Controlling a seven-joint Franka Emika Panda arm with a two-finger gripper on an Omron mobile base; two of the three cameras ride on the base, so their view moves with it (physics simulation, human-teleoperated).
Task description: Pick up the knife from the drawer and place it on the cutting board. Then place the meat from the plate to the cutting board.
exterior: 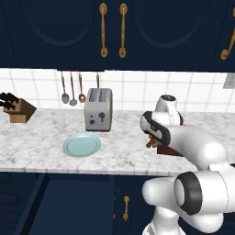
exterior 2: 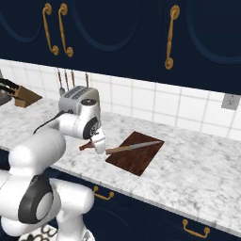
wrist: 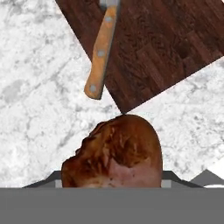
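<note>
Left base view: plate [exterior: 81, 145] recorded bare near the counter's front edge.
Right base view: knife [exterior 2: 134, 148] laid across the cutting board's [exterior 2: 141, 157] near-left edge; that step judged done.
Hand view: meat [wrist: 114, 153] held in gripper [wrist: 111, 183], short of the board's corner; placing remained.

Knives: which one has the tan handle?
The knife lying across the cutting board, handle overhanging its edge. The others are black-handled, standing in the knife block.

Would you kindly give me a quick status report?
Gripper shut on meat, beside cutting board. Knife on board. Plate bare. Path clear.
</note>
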